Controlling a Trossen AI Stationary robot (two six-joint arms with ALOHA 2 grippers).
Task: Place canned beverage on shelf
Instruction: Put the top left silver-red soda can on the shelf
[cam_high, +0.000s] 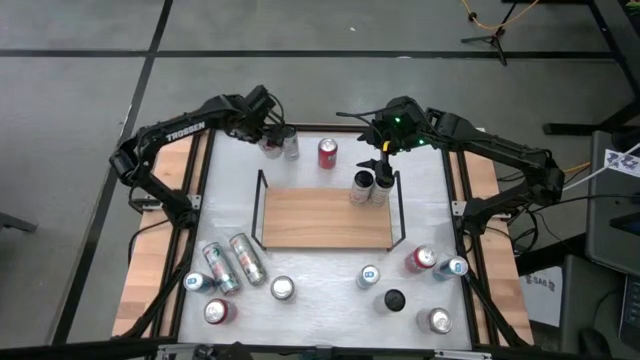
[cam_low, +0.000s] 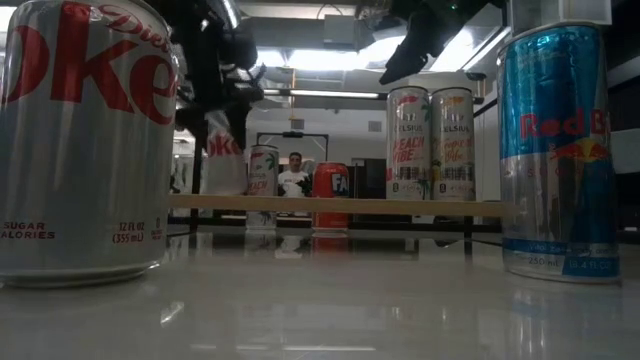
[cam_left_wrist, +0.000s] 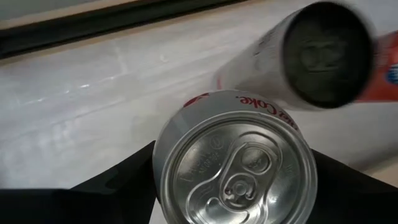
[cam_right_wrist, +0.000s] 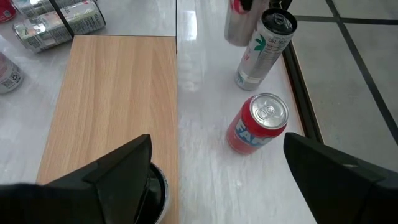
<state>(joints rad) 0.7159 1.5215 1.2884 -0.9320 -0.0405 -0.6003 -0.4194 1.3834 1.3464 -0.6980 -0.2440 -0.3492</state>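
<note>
My left gripper (cam_high: 268, 135) hangs over the table's far left, shut on a silver Diet Coke can (cam_left_wrist: 233, 165), which is lifted (cam_low: 225, 150). A slim white can (cam_high: 291, 148) stands on the table right beside it. Between the black end rails lies the light-brown wooden shelf (cam_high: 325, 218), and two slim cans (cam_high: 370, 188) stand upright on its far right corner. Above those two cans my right gripper (cam_high: 383, 165) hovers open (cam_right_wrist: 217, 140) with nothing between its fingers. My left gripper pinches the Diet Coke can between its two fingers, one on each side of the wall just below the top rim (cam_left_wrist: 161, 171). The fingers (cam_left_wrist: 118, 186) come from above, slanting down. The can hangs upright, its base clear of the table.
A red can (cam_high: 327, 153) stands behind the shelf's far edge. Several cans stand or lie along the near edge, two of them lying at the left (cam_high: 235, 262). A Diet Coke can (cam_low: 80, 140) and a Red Bull can (cam_low: 555, 150) stand closest. A person (cam_low: 293, 178) is far behind.
</note>
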